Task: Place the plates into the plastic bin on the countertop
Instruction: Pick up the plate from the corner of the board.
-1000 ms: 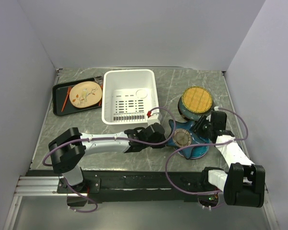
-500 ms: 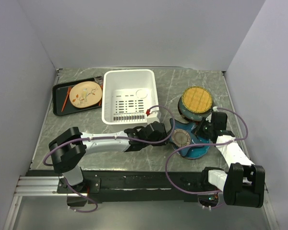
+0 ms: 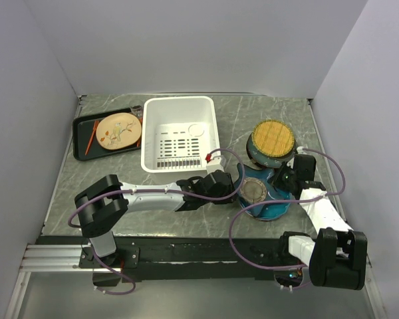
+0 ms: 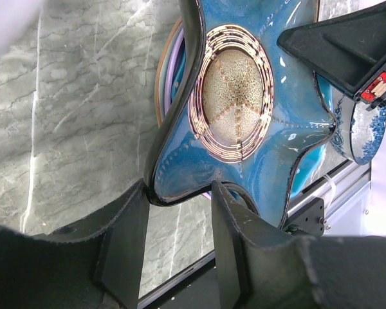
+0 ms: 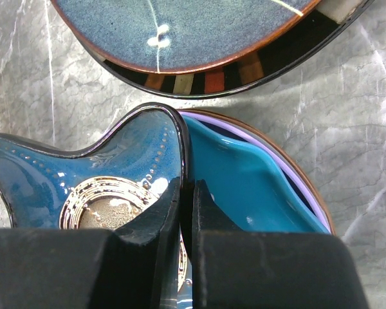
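From above, the blue star plate lies on top of a stack of plates on the counter, between the two pincers. The left pincer meets one of its arms and the right pincer meets the opposite side. The plastic bin stands near the left pincer, off behind its wrist, and well apart from the right one. A yellow woven plate sits just beyond the right pincer.

In the left wrist view, the left pincer is spread, with the tip of one star arm between its fingers. Both pads look to touch the dark rim. Whether they press on it, I cannot tell.

In the right wrist view, the right pincer is pressed nearly together, pinching the upturned rim of another star arm. Just under that arm lie a turquoise plate and a lavender rim. Ahead of the fingertips sits a separate blue-speckled dish, apart from the star plate.

The star plate looks like glazed ceramic. It is likely stiff, fairly heavy for a grip on a thin rim, slick under the pads and apt to chip. The raised edge of a star arm seems the best hold, with one finger over and one under. It should be lifted straight off the stack before it travels to the bin.
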{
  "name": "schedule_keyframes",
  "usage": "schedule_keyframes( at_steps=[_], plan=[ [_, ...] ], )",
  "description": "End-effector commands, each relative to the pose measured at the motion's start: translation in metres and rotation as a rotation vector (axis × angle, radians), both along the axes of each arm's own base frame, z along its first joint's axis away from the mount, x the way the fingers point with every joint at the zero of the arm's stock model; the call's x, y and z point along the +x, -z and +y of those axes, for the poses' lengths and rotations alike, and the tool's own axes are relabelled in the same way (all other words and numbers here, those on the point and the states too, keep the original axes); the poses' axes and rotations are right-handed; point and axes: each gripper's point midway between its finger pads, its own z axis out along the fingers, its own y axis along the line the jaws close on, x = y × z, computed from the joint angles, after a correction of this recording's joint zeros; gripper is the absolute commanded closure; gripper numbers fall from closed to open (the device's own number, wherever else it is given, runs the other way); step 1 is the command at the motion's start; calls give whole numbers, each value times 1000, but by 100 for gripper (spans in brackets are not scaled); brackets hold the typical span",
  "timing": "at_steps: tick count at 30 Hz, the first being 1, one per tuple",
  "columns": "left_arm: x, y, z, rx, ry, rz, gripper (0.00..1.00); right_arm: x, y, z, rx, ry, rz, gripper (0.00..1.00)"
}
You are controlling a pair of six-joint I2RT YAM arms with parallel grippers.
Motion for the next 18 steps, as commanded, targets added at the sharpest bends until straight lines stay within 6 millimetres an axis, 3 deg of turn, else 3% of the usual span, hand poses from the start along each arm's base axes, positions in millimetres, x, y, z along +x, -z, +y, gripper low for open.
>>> schedule_keyframes(
  at_steps=[1, 3, 8, 10, 12, 14, 18],
  plan=[
    [-22, 3, -17, -37, 85, 41, 89, 4, -12, 14, 98, 15, -30, 100],
    [-21, 5, -16, -31, 80, 42, 99, 4, -13, 14, 98, 16, -36, 100],
    [-22, 8, -17, -24, 80, 47, 98, 3, -18, 15, 97, 14, -56, 100],
    [-22, 7, -17, -26, 80, 51, 91, 2, -21, 14, 94, 15, -66, 100],
    [-22, 6, -17, -34, 81, 53, 73, 2, -26, 15, 101, 15, -88, 100],
    [-23, 2, -17, -50, 83, 48, 62, 1, -34, 16, 107, 17, -123, 100],
    [-21, -2, -16, -53, 77, 31, 54, -1, -51, 18, 122, 32, -197, 100]
  ],
)
